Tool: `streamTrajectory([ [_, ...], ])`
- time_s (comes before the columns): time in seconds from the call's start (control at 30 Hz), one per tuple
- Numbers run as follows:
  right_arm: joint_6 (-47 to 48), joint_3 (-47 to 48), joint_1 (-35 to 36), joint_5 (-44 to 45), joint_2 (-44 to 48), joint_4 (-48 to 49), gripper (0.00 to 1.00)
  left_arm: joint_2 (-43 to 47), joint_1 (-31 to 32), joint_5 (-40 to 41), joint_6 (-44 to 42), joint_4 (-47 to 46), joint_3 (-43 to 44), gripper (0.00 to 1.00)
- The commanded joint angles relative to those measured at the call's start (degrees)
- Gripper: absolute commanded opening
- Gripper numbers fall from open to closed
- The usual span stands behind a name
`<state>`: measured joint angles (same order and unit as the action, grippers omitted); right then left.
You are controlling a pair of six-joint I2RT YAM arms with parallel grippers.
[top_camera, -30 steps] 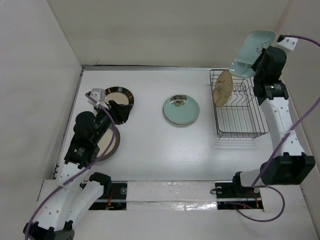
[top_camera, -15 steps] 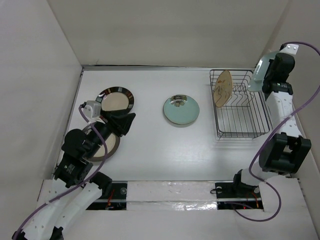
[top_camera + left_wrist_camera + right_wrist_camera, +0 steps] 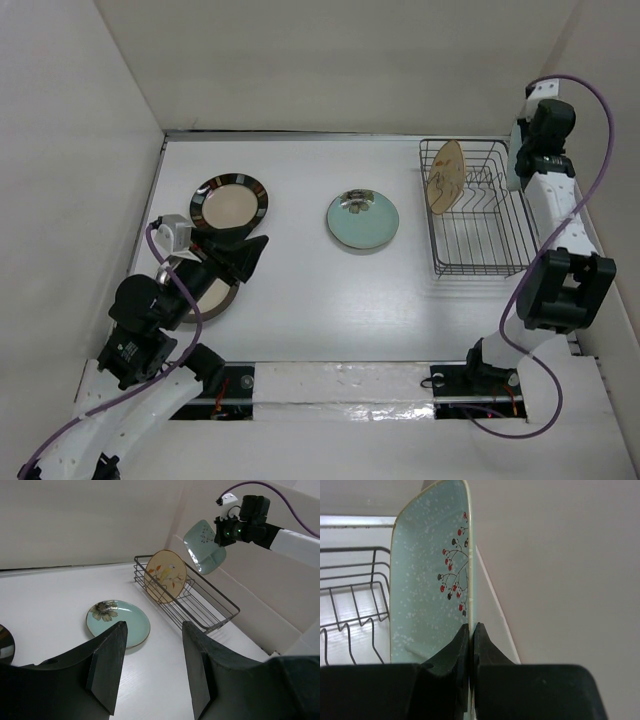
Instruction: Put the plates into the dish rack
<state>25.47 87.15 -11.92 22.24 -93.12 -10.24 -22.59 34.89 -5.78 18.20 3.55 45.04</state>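
Note:
My right gripper (image 3: 471, 626) is shut on the rim of the pale mint plate (image 3: 430, 580), which stands on edge above the far right side of the dish rack (image 3: 490, 240). From above the plate shows as a thin sliver (image 3: 513, 170). The tan leaf plate (image 3: 445, 177) stands upright in the rack's left end. The teal plate (image 3: 362, 220) lies flat mid-table. The dark-rimmed plate (image 3: 231, 202) lies at the far left. The grey-brown-rimmed plate (image 3: 212, 292) lies partly under my left arm. My left gripper (image 3: 258, 258) is open and empty, raised above the table.
White walls close in the table on the left, back and right. The rack's right side stands close to the right wall. In the left wrist view the rack (image 3: 210, 605) and the teal plate (image 3: 120, 622) lie beyond my fingers.
My right arm has swung the mint plate from a tilted, nearly flat pose to on edge beside the rack's right side. My left arm has drawn back toward the near edge, uncovering the dark-rimmed plate.

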Motion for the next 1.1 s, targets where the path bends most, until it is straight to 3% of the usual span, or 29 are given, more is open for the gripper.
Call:
streamTrajectory([
  [0.0, 6.95, 0.47, 1.55, 1.93, 0.58, 8.13, 0.00, 0.27, 1.05, 0.59, -0.97, -1.36, 2.07, 0.45],
  [0.4, 12.58, -1.28, 6.56, 6.50, -4.43, 9.62, 0.00, -0.17, 1.05, 1.39, -1.06, -0.83, 1.99, 0.45],
  [1.07, 16.11, -2.08, 6.56, 12.65, -6.28, 13.41, 0.00, -0.26, 2.28, 2.00, -1.23, -0.65, 1.98, 0.45],
])
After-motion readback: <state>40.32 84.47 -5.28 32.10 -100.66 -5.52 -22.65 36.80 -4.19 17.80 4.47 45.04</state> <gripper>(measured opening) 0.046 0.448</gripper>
